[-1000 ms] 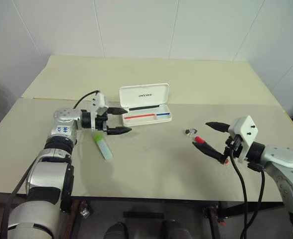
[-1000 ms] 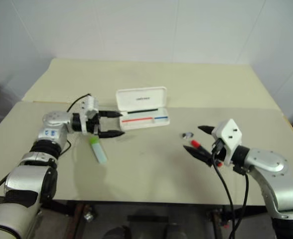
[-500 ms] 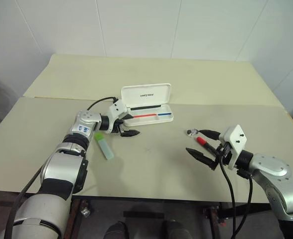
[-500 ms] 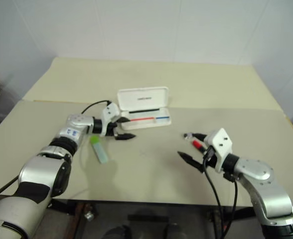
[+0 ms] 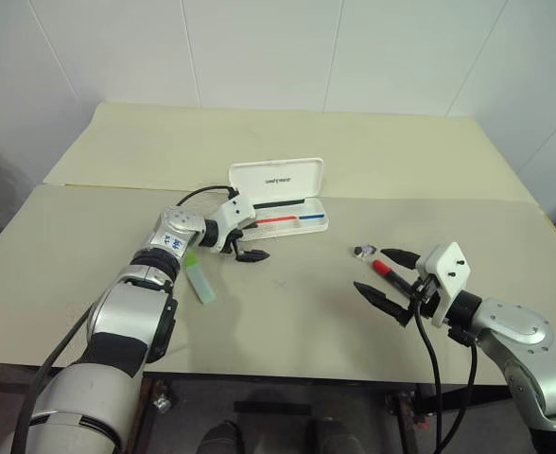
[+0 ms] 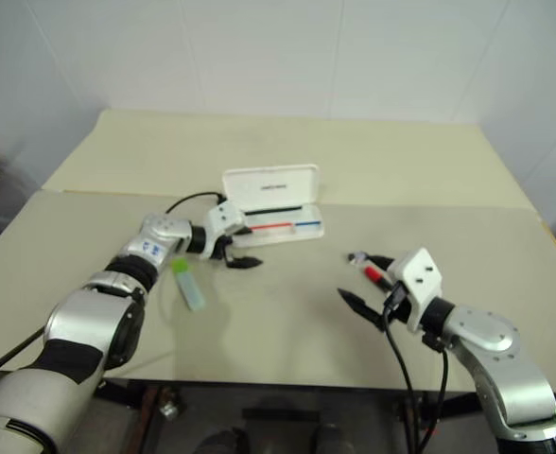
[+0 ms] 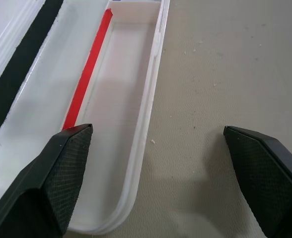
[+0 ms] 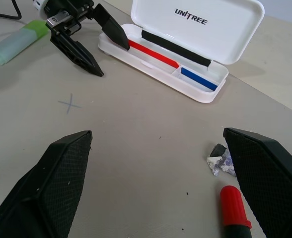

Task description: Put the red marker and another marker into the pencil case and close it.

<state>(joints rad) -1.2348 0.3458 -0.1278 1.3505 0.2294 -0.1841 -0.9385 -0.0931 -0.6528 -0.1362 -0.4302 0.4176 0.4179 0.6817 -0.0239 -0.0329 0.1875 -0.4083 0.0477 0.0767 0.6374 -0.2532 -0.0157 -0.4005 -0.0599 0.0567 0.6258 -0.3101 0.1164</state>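
Both sets of fingers spread wide and empty: left gripper [image 5: 244,245] at open case [image 5: 280,200], right gripper [image 5: 386,277] by red marker [image 5: 382,268].

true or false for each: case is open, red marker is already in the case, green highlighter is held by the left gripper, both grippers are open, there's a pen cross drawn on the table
1. The case is open. True.
2. The red marker is already in the case. False: it lies on the table, at the right gripper.
3. The left gripper holds the green highlighter. False: the highlighter lies on the table beside that arm, and the gripper is empty at the case's left end.
4. Both grippers are open. True.
5. A small pen cross is drawn on the table. True.
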